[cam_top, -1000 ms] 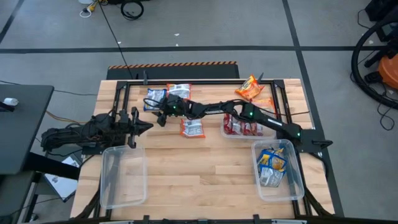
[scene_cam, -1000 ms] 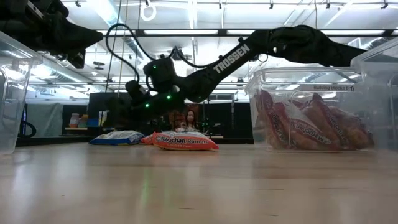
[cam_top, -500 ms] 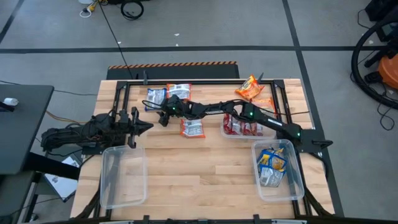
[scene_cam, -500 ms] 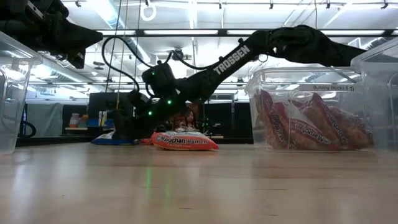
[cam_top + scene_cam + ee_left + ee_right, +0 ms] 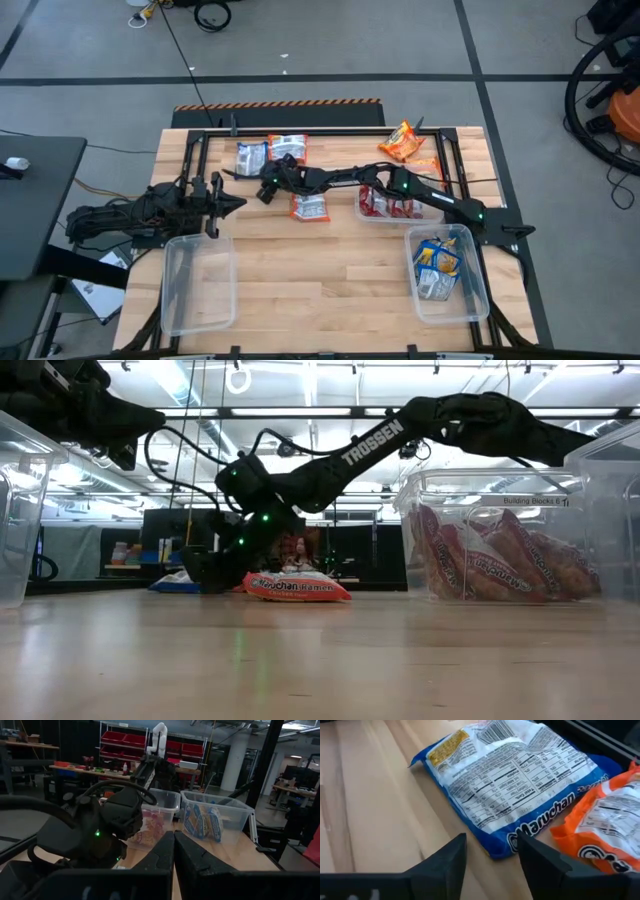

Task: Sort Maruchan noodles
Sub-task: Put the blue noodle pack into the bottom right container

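Right gripper low over a blue packet
Its fingers stand apart at the packet's edge on the tabletop; left gripper closed, empty.

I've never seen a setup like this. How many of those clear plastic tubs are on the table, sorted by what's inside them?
Tub holding red packets: 1
Tub holding blue packets: 1
Empty tub: 1
Total: 3 tubs
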Available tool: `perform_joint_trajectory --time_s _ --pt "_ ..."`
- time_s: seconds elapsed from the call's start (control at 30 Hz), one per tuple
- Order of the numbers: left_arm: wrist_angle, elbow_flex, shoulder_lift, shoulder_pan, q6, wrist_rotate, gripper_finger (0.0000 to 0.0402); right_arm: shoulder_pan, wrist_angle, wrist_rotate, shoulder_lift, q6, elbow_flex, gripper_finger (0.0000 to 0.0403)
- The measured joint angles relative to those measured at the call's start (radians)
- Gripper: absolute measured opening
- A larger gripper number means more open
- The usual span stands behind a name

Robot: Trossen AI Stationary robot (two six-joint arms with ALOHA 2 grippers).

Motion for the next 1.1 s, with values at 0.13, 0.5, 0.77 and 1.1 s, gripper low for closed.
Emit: perform_joint_trajectory --time_s 0.13,0.5,0.77,1.1 --pt "0.0 0.0 0.0 0.0 0.0 0.0 0.0014 0.0 -0.003 -0.005 0.0 0.012 0.0 0.0132" --pt "0.0 0.0 0.0 0.0 0.0 0.0 0.0014 0.004 -0.029 -0.056 -0.013 0.031 0.001 0.0023" --pt "0.0 0.0 0.0 0.0 0.0 0.0 0.0014 0.021 -0.159 -0.065 -0.138 0.039 -0.002 0.0009" --pt "0.0 0.0 0.0 0.0 0.0 0.0 0.0014 0.03 -0.327 -0.062 -0.344 0.039 0.0 0.001"
